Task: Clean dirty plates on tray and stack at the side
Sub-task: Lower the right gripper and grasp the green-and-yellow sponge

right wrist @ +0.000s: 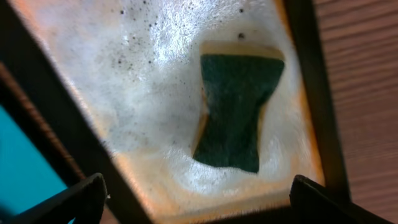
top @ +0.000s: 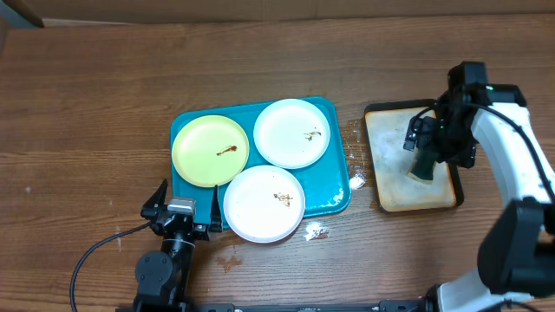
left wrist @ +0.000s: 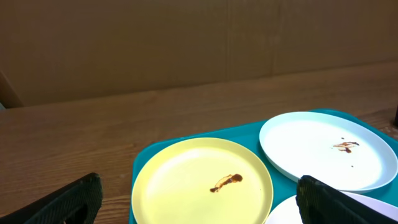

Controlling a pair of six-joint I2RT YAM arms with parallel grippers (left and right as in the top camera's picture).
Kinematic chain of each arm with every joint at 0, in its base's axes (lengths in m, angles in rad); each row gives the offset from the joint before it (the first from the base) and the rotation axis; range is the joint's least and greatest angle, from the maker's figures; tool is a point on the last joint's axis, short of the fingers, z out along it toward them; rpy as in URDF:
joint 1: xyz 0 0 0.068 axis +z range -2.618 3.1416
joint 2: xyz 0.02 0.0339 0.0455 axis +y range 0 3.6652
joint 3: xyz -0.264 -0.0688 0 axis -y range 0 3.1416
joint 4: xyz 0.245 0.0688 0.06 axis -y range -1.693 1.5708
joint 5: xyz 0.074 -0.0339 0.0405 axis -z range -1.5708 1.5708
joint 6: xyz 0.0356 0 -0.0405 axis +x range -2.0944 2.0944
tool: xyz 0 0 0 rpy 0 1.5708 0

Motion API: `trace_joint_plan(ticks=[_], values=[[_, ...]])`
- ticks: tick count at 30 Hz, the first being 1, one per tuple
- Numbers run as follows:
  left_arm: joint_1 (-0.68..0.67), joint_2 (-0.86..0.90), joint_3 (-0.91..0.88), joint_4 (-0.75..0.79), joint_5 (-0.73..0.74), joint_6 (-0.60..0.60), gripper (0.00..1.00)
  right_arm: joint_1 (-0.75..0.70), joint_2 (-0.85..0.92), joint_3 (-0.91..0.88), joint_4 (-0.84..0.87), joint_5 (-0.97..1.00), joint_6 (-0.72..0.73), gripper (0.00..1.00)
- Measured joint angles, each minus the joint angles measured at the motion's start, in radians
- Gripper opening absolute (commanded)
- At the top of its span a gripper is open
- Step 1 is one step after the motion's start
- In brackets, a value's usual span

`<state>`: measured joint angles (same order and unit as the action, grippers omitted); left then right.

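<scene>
Both spread wide, holding nothing: right gripper (right wrist: 198, 198) above the dark green sponge (right wrist: 231, 109) in the foamy tan tray (top: 390, 186), where suds could make it slip; left gripper (left wrist: 199, 193) by three smeared round plates (top: 264, 203) on the teal plastic tray (top: 334, 186).

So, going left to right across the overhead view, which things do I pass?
The yellow-green plate → far white plate → tan tray. The near white plate overlaps both plates, so it is left out.
</scene>
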<state>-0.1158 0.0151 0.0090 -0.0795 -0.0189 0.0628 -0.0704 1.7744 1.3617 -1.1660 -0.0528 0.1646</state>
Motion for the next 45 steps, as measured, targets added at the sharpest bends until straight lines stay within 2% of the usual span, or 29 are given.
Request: trace_joint_plan(ticks=[8, 10, 12, 14, 16, 22, 27, 31, 34, 42, 45], values=[[0.0, 0.0, 0.0, 0.0, 0.0, 0.0, 1.0, 0.0, 0.069, 0.0, 0.08, -0.029, -0.008, 0.99], [0.0, 0.0, 0.0, 0.0, 0.0, 0.0, 1.0, 0.0, 0.07, 0.0, 0.097, -0.032, -0.008, 0.97], [0.0, 0.0, 0.0, 0.0, 0.0, 0.0, 1.0, -0.001, 0.07, 0.0, 0.111, -0.032, 0.006, 0.87], [0.0, 0.0, 0.0, 0.0, 0.0, 0.0, 1.0, -0.006, 0.071, 0.0, 0.114, -0.029, 0.034, 0.88], [0.0, 0.0, 0.0, 0.0, 0.0, 0.0, 1.0, -0.014, 0.073, 0.0, 0.114, -0.026, 0.067, 0.92], [0.0, 0.0, 0.0, 0.0, 0.0, 0.0, 1.0, -0.035, 0.103, 0.0, 0.085, 0.003, 0.147, 0.9], [0.0, 0.0, 0.0, 0.0, 0.0, 0.0, 1.0, -0.035, 0.105, 0.0, 0.075, 0.041, 0.198, 0.85], [0.0, 0.0, 0.0, 0.0, 0.0, 0.0, 1.0, -0.035, 0.105, 0.0, 0.076, 0.056, 0.232, 0.84], [0.0, 0.0, 0.0, 0.0, 0.0, 0.0, 1.0, -0.035, 0.105, -0.006, 0.109, 0.06, 0.262, 0.78], [0.0, 0.0, 0.0, 0.0, 0.0, 0.0, 1.0, -0.035, 0.168, -0.018, 0.138, 0.056, 0.269, 0.78], [0.0, 0.0, 0.0, 0.0, 0.0, 0.0, 1.0, -0.035, 0.203, -0.025, 0.156, 0.056, 0.268, 0.72]])
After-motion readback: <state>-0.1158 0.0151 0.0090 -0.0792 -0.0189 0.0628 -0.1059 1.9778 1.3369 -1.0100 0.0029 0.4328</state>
